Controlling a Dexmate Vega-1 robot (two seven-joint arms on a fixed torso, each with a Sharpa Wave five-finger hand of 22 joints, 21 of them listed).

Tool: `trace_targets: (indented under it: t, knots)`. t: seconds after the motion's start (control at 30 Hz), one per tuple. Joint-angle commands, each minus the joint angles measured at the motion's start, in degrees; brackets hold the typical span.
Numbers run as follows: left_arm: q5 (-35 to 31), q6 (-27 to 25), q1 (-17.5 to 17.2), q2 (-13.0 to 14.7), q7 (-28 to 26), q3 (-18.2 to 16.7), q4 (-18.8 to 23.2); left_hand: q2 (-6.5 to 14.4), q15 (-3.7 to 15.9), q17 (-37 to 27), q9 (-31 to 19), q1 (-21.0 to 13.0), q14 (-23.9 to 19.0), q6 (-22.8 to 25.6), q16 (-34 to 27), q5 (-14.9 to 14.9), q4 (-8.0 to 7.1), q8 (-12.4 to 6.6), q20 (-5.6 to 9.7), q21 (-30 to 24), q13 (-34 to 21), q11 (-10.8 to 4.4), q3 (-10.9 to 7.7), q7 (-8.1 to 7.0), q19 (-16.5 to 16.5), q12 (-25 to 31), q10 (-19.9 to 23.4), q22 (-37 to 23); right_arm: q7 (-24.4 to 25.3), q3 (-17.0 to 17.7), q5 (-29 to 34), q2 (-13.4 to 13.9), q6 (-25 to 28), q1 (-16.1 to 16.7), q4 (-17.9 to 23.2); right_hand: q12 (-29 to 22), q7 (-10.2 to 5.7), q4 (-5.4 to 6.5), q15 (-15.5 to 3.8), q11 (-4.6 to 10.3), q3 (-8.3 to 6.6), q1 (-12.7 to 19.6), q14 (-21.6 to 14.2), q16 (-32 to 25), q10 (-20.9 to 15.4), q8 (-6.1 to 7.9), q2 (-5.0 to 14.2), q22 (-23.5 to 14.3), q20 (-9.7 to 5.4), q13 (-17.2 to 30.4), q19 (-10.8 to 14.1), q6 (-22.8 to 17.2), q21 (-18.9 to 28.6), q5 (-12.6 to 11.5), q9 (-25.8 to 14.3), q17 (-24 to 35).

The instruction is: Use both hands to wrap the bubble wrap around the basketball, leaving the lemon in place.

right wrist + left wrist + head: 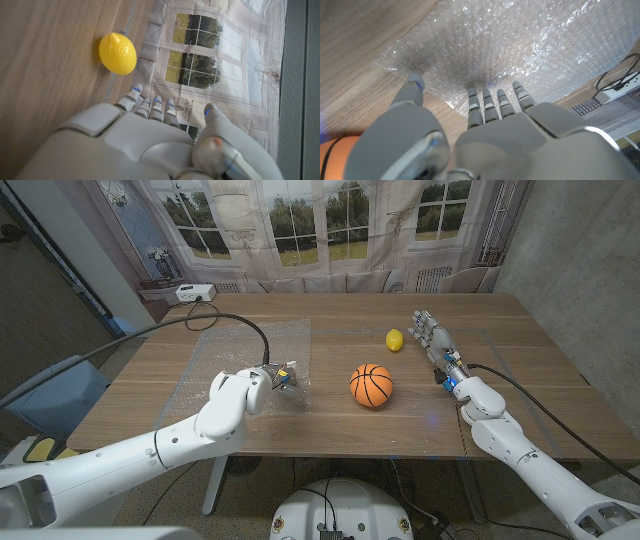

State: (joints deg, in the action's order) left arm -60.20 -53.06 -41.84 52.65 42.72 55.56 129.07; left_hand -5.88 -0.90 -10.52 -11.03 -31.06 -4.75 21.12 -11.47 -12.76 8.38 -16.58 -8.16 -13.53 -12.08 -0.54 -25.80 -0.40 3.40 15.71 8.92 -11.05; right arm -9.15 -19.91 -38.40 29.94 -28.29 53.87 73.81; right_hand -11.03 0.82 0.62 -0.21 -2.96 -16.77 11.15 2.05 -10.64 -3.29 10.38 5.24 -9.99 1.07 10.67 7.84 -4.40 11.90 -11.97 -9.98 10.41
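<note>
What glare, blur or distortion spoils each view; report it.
Head view: wide-angle bend at the edges, orange basketball sharp. Left wrist view: glints on the clear bubble wrap, grey left hand soft. Right wrist view: yellow lemon crisp, right hand blurred.

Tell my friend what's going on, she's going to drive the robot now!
Left hand: open, fingers spread at the near right corner of the bubble wrap; no grip visible.
Right hand: open, holds nothing, beside the lemon on the robot's right.
Basketball: on bare table, right of the bubble wrap, not on it.
Done: nothing wrapped; the sheet lies flat.
Left: grip the sheet, bring it to the ball, wrap with both hands. Don't move the lemon.
</note>
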Motion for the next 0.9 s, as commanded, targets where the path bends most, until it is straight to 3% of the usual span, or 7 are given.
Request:
trace_targets:
  t: [0.03,0.17,0.47,0.6,0.7,0.83,0.9]
  knots:
    - [-19.6,4.82,-4.06,-5.18,10.33,-2.64,-3.93,1.71,0.63,-0.14,-0.28,-1.59,-1.64,3.39,-0.73,0.85,-0.18,-0.83,-0.08,-0.28,-0.05,-0.5,-0.32,0.32,0.96,0.73,1.91,-0.24,0.11,0.3,-0.37,-0.55,-0.82,0.31,-0.78,-0.16,0.01,-0.33,0.43,-0.1,-0.21,-0.31,-0.08,-0.22,-0.25,0.34,0.04,-0.25,0.24,0.14,0.35,-0.37,-0.13,-0.23,-0.29,-0.04]
    - [-24.1,7.56,-6.6,-7.07,10.7,-5.18,-5.08,4.28,1.4,-0.05,-0.29,-3.64,-3.33,7.79,-0.95,1.96,0.1,-1.65,-0.04,-0.44,0.05,-0.92,-1.15,0.45,1.76,1.28,4.33,-0.25,0.35,0.34,-0.29,-0.78,-1.04,0.32,-1.05,-0.19,-0.08,-0.33,0.46,-0.07,-0.21,-0.34,-0.13,-0.24,-0.31,0.35,0.05,-0.25,0.23,0.14,0.39,-0.4,-0.12,-0.24,-0.29,-0.04]
    - [-33.82,14.24,-10.48,-11.47,12.75,-9.44,-8.85,4.98,1.97,0.04,-0.25,-4.94,-4.57,8.89,-0.99,2.4,0.52,-1.31,0.16,-0.52,0.13,-1.7,-1.25,-0.4,2.37,1.52,5.94,-0.22,1.14,0.75,-0.53,-1.84,-2.36,0.72,-2.26,-0.24,-0.37,-0.32,0.6,-0.15,-0.18,-0.44,-0.5,-0.35,-0.49,0.43,0.08,-0.25,0.45,0.14,0.57,-0.66,-0.07,-0.24,-0.3,-0.03]
    - [-37.67,16.79,-11.77,-13.36,13.42,-10.91,-9.99,1.02,1.9,-0.13,-0.27,-1.91,-4.02,3.47,-0.28,2.14,-0.32,2.03,-0.7,0.01,0.07,-1.26,2.27,-1.38,1.72,0.2,4.31,-0.23,1.55,0.94,-0.62,-2.39,-3.09,0.91,-2.63,-0.27,-0.47,-0.31,0.61,-0.1,-0.18,-0.49,-0.64,-0.39,-0.57,0.48,0.1,-0.25,0.5,0.14,0.66,-0.8,-0.05,-0.25,-0.3,-0.02]
    - [-40.33,18.33,-12.62,-14.7,13.7,-11.88,-10.71,0.46,1.38,-0.2,-0.36,-1.09,-3.38,0.73,0.03,1.7,-0.73,3.5,-1.14,0.24,0.0,-1.12,3.23,-1.18,1.3,-0.53,3.12,-0.28,2.21,1.14,-0.47,-2.66,-3.59,1.17,-2.6,-0.31,-0.51,-0.28,0.61,-0.17,-0.19,-0.54,-0.77,-0.43,-0.72,0.53,0.17,-0.25,0.53,0.14,0.76,-0.95,-0.02,-0.25,-0.3,-0.02]
    - [-42.37,18.86,-14.5,-16.04,9.29,-12.88,-12.07,0.68,0.52,-0.3,-0.48,0.15,-2.75,-2.3,0.2,1.58,-1.48,4.89,-1.82,0.46,-0.1,-0.47,4.02,-0.49,0.77,-1.19,1.95,-0.36,2.83,1.29,-0.18,-3.13,-4.49,1.35,-2.9,-0.33,-0.6,-0.25,0.59,-0.15,-0.2,-0.59,-0.98,-0.49,-0.79,0.56,0.24,-0.25,0.57,0.14,0.9,-1.1,0.02,-0.26,-0.31,-0.01]
    - [-44.89,17.77,-16.2,-16.06,2.61,-12.63,-13.29,3.22,2.39,-0.2,-0.8,-2.92,-7.48,4.39,-1.23,1.46,-0.32,2.27,-1.45,-0.91,-0.31,-2.18,2.78,0.1,4.24,0.14,6.62,-0.55,3.09,1.27,-0.07,-3.19,-4.46,1.43,-2.86,-0.36,-0.65,-0.26,0.59,-0.17,-0.2,-0.61,-1.12,-0.53,-0.9,0.6,0.25,-0.25,0.64,0.14,1.08,-1.24,0.07,-0.27,-0.31,-0.01]
